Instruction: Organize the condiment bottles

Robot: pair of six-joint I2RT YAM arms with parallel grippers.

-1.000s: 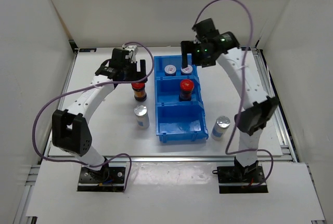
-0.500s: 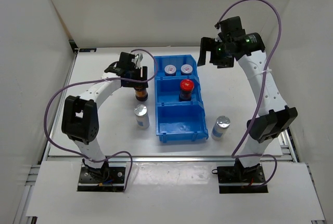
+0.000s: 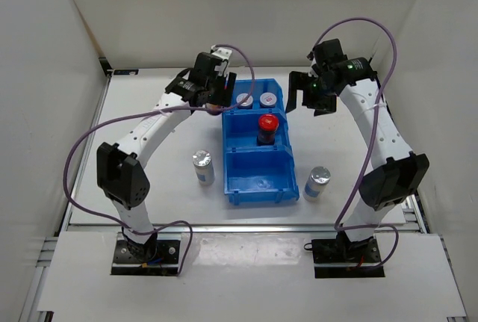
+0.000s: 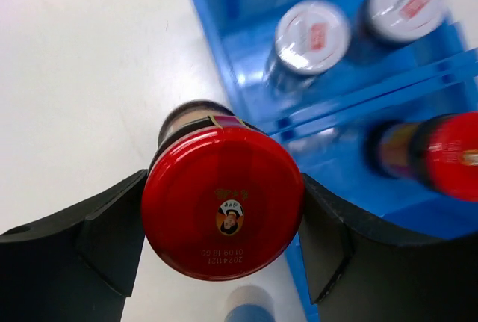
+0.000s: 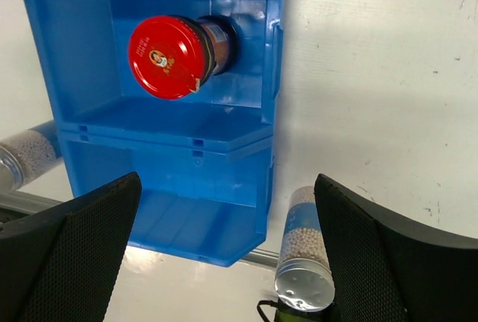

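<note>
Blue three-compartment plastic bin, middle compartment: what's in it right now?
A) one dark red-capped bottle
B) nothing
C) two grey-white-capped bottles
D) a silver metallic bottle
A: a single dark red-capped bottle stands in the middle compartment of the blue three-compartment plastic bin. The two grey-white-capped bottles sit in the far compartment, and the second dark red-capped bottle is outside the bin, held in the left claw.

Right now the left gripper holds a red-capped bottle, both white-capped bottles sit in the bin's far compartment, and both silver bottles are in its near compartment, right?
Only the silver bottles are wrong: the top external view shows one standing on the table left of the blue bin, the other right of it. The rest is right.
</note>
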